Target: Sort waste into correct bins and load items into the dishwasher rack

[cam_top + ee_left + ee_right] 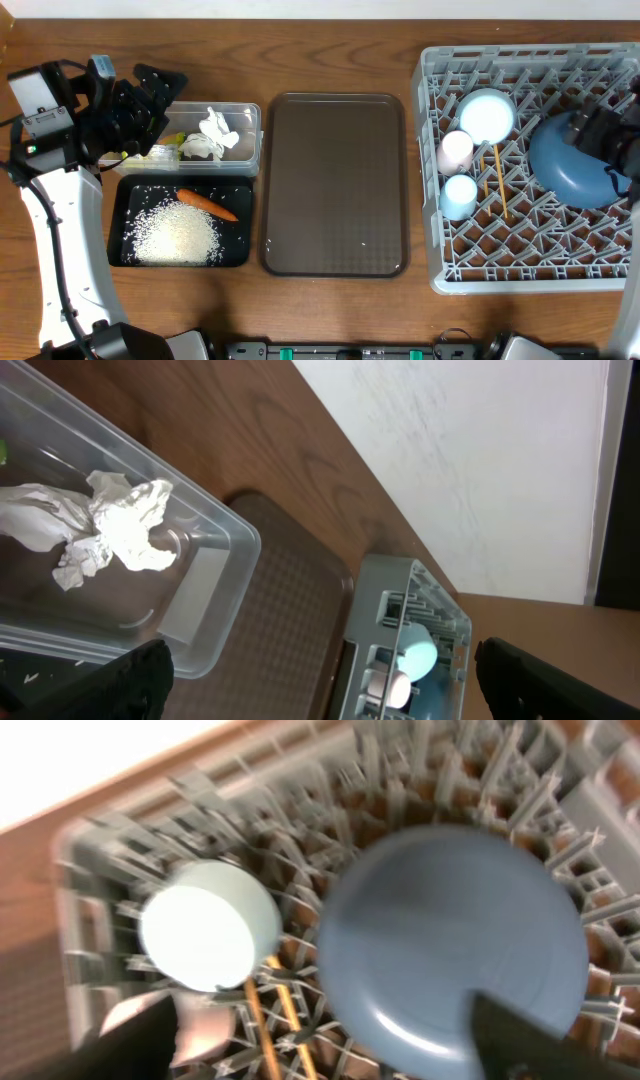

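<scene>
Resting in rack (420, 780), dark blue plate (450, 940) just below wide-open right gripper (320, 1030).

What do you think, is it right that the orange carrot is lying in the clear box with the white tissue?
Not quite. The carrot is lying in the black tray, next to the rice, not in the clear box. The tissue really is in the clear box. The overhead view shows this.
</scene>
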{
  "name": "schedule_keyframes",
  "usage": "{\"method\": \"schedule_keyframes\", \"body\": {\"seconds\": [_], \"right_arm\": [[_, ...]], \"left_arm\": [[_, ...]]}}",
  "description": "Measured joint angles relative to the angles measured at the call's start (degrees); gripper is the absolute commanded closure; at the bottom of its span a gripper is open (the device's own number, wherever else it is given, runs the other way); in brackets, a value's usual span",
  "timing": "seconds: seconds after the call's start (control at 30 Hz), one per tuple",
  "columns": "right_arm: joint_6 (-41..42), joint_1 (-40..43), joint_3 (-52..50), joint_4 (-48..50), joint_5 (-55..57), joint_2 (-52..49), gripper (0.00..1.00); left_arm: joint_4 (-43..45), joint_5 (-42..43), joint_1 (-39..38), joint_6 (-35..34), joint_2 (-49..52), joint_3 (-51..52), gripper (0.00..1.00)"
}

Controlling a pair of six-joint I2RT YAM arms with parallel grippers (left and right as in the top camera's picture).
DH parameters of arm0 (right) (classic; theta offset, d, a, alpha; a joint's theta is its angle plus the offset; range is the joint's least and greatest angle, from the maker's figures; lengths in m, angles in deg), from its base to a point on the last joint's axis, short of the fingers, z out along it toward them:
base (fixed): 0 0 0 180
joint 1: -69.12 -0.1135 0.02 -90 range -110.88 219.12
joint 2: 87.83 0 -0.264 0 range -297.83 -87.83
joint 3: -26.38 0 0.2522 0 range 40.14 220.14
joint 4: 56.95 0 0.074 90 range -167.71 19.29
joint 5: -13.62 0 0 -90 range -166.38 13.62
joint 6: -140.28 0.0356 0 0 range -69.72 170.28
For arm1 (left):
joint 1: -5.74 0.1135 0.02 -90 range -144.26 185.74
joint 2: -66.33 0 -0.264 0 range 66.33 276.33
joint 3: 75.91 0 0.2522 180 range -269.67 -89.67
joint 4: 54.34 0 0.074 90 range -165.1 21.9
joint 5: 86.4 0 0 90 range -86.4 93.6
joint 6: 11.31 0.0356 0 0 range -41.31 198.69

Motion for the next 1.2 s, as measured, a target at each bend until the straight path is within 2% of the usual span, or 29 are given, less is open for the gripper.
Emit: {"method": "schedule_keyframes", "body": {"seconds": [0.17,0.43,1.2], "right_arm": [[0.00,-0.11,0.02,-2.86,-1.25,4.61,0.01],[0.00,-0.11,0.02,-8.72,-1.40,4.85,0.01],[0.00,-0.11,0.02,-9.05,-1.40,4.85,0.01]], "left_arm": [[0.00,0.00,0.00,0.00,0.00,0.00,0.02],[0.00,0.00,0.00,0.00,0.00,0.00,0.02],[0.00,0.00,0.00,0.00,0.00,0.00,0.02]]}}
